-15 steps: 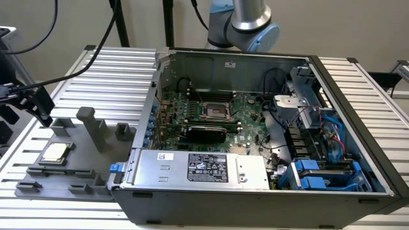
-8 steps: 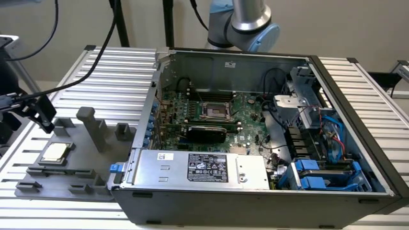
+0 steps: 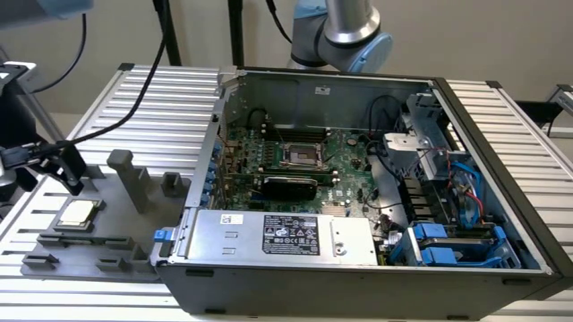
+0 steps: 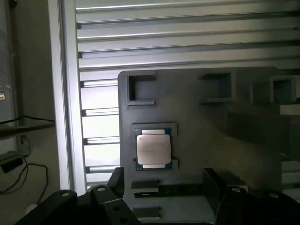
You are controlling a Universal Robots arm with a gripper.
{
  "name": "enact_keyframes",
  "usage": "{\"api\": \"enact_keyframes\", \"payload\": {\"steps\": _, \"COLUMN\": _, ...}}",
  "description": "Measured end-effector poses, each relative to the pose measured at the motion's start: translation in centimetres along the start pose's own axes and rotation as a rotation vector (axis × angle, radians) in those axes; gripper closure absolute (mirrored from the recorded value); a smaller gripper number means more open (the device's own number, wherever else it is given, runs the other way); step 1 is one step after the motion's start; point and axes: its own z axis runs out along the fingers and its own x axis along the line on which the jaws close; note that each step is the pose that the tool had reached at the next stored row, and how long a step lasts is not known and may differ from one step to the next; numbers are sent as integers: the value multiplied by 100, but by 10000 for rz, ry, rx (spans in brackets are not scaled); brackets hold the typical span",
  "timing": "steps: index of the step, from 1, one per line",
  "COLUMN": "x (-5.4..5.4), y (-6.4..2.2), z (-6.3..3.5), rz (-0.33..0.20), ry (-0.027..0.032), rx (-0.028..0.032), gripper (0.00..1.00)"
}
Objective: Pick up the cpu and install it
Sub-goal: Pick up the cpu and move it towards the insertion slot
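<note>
The claw [image 4: 163, 183] hangs released and empty over the gray tray [image 4: 201, 140]. The cpu [image 4: 153, 149] lies flat below it, roughly centred between its fingers, untouched.

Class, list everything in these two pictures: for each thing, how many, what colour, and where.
cpu: one, silver, in a holder on the plate
plate: one, grey, exterior view's left, beside the case
computer case: one, dark grey, open
motherboard: one, green, inside the case
socket: one, silver, on the motherboard
power supply: one, grey with black label, case's near side
drive caddies: two, blue, beside the power supply
arm: one, silver and blue, behind the case
gripper: one, black, open, over the plate near the cpu
</note>
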Motion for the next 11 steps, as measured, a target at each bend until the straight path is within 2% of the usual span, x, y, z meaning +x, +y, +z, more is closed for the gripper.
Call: {"api": "enact_keyframes", "payload": {"steps": 11, "x": -55, "y": -64, "z": 198, "rz": 0, "ry": 1, "rx": 0, "gripper": 23}}
